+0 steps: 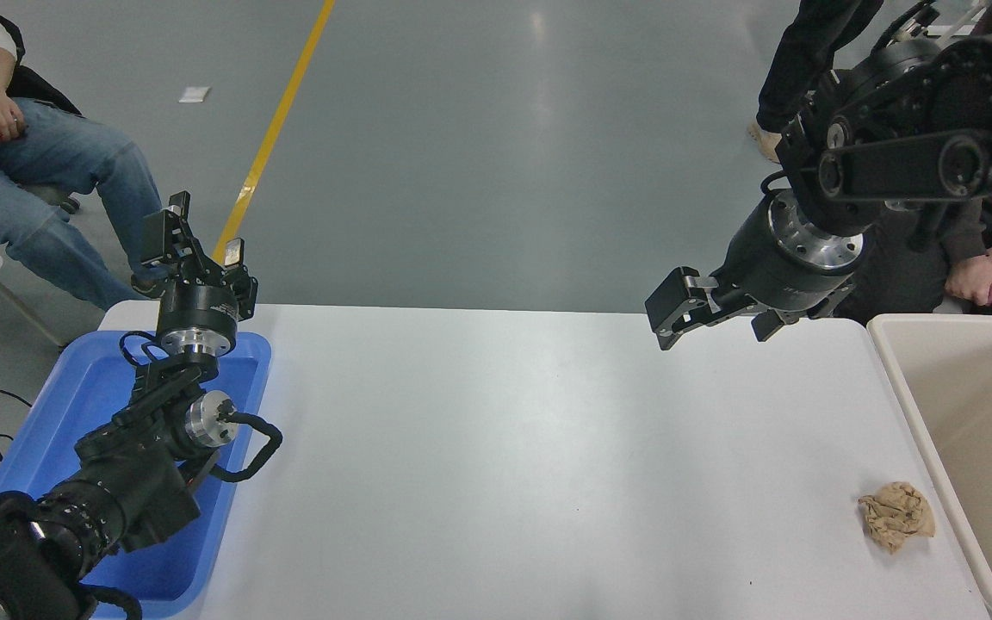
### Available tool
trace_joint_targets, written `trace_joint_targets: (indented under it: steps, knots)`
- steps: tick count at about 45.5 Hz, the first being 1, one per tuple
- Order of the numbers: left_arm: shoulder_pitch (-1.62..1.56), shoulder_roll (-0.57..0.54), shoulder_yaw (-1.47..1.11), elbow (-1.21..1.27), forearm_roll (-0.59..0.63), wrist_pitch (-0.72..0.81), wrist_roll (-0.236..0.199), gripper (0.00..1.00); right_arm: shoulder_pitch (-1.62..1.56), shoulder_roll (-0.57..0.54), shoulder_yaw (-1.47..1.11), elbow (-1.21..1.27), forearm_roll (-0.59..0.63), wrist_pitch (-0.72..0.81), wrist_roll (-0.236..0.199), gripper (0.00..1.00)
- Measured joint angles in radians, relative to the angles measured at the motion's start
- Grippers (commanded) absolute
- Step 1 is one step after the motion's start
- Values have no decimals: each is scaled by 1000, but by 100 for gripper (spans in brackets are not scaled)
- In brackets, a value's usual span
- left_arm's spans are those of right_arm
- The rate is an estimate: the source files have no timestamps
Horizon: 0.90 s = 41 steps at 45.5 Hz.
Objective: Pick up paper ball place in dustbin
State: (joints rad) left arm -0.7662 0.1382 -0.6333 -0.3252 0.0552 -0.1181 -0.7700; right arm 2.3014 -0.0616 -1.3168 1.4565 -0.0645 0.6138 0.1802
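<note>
Paper ball [896, 515]: crumpled tan wad on the white table [505, 456], near right, just beside the dustbin.
Dustbin [909, 405]: beige, at the right edge.
Right gripper [716, 323]: raised over the far right of the table, fingers apart, empty.
Left gripper [201, 243]: over the blue tray [238, 448], far left, fingers apart.
People: seated at the far corners.

A blue tray [83, 387] sits on the white table [505, 448].

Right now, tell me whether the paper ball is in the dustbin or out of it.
Out. The paper ball lies on the white table, just left of the dustbin rim, untouched by either tool.
</note>
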Motion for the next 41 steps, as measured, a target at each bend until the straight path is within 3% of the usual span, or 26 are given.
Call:
trace_joint_targets:
  steps: [29,41]
  knots:
    - [1,0,0,0,0,0,0,100,-83,-1,22,-49,-9,-12,1,100]
    - [1,0,0,0,0,0,0,100,-102,-92,2,-58,-86,-12,0,100]
